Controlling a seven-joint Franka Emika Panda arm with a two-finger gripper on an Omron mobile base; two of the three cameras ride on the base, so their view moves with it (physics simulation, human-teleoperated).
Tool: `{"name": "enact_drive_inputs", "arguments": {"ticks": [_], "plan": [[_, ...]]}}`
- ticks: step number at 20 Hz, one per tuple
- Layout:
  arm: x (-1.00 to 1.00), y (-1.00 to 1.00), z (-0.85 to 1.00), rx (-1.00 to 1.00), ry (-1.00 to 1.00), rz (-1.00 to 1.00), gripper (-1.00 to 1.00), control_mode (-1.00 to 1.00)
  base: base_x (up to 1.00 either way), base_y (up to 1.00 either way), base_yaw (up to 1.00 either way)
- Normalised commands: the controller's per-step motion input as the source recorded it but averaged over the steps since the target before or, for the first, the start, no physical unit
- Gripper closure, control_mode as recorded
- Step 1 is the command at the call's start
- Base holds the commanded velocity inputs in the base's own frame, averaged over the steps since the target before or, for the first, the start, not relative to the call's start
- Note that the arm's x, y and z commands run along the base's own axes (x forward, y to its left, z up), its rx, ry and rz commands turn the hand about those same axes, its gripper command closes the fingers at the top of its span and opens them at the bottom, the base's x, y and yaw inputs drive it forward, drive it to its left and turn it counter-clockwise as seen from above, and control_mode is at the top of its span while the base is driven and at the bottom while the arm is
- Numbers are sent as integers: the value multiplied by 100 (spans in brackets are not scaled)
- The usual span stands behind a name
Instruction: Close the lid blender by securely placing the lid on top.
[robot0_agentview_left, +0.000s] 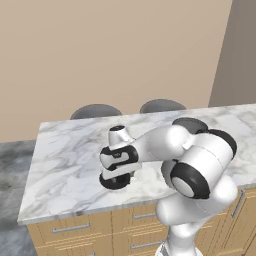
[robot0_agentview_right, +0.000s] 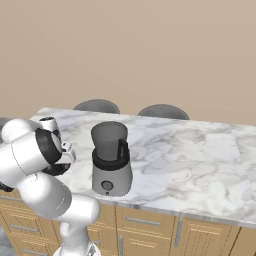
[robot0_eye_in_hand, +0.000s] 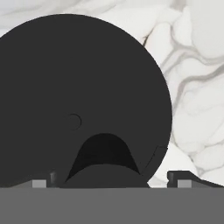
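The lid (robot0_eye_in_hand: 78, 96) lies between the spread fingers (robot0_eye_in_hand: 186, 177).

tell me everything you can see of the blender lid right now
The lid is a flat round matte black disc with a raised central knob, lying flat on the white marble counter, to the left of the blender, not on it. The open gripper hangs close above it, fingers either side of the knob; contact can't be judged.

Arm bent low over the lid on the marble bench

The tool (robot0_agentview_left: 116, 176) hangs just above the black lid (robot0_agentview_left: 115, 182) on the bench (robot0_agentview_left: 65, 165), near its front edge; two grey stool seats (robot0_agentview_left: 96, 111) stand beyond its far edge, wooden drawers (robot0_agentview_left: 75, 232) below.
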Motion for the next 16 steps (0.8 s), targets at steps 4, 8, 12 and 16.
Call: {"name": "enact_drive_inputs", "arguments": {"ticks": [4, 8, 12, 16], "plan": [[3, 0, -9, 0, 0, 0, -100, -100, 0, 0, 0], [0, 1, -17, 0, 0, 0, -100, -100, 0, 0, 0], [0, 4, -17, 0, 0, 0, 100, -100, 0, 0, 0], [0, 0, -9, 0, 0, 0, 100, -100, 0, 0, 0]]}}
